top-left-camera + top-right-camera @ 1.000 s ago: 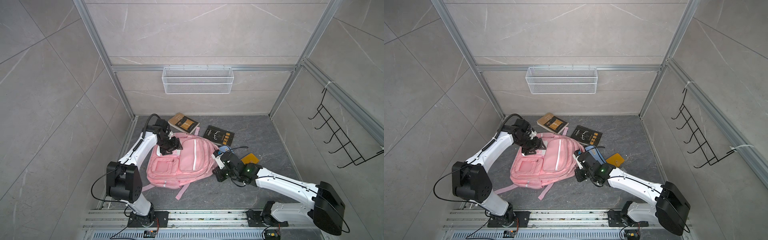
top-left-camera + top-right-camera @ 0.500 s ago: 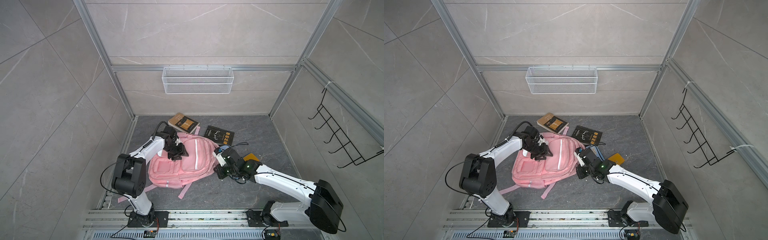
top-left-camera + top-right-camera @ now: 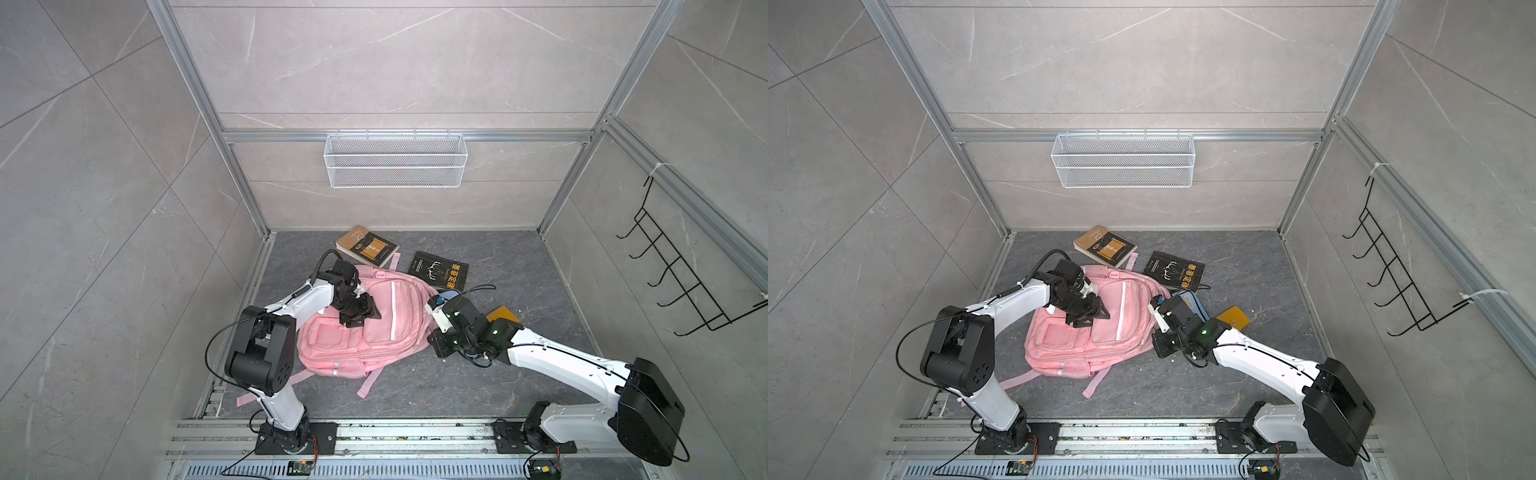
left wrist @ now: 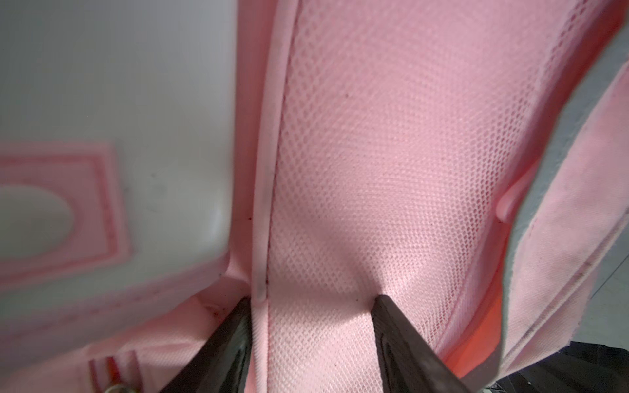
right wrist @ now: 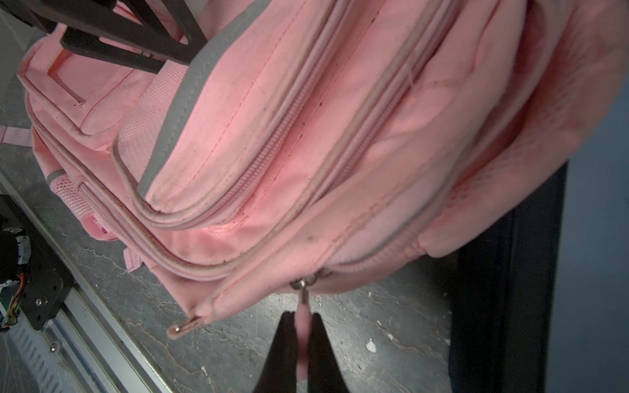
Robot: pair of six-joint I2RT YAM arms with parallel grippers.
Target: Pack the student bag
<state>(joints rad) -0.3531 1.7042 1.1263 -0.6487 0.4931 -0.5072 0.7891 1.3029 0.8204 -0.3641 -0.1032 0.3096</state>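
Observation:
The student bag [image 3: 395, 332] [image 3: 1125, 332], pink with white reflective strips, lies front-up in the middle of the floor in both top views. My left gripper [image 3: 365, 318] [image 4: 313, 299] is pressed down on the bag's front. Its jaws stand apart, and pink mesh fabric [image 4: 374, 170] bulges between the fingertips. At the bag's right edge my right gripper [image 5: 303, 318] [image 3: 432, 336] is shut on the pink zipper pull [image 5: 303, 326], which hangs from a metal slider [image 5: 301, 284]. The fabric there is drawn taut toward the jaws.
A brown book [image 3: 368, 246] and a black book [image 3: 438, 270] lie behind the bag. A blue pencil case [image 3: 446, 297] and an orange card [image 3: 503, 318] sit under my right arm. A wire basket [image 3: 395, 160] hangs on the back wall, a hook rack [image 3: 681, 282] on the right wall.
My left gripper has moved right from the bag's upper left edge onto its front, and its jaws have shifted. The right gripper stays shut at the bag's right edge.

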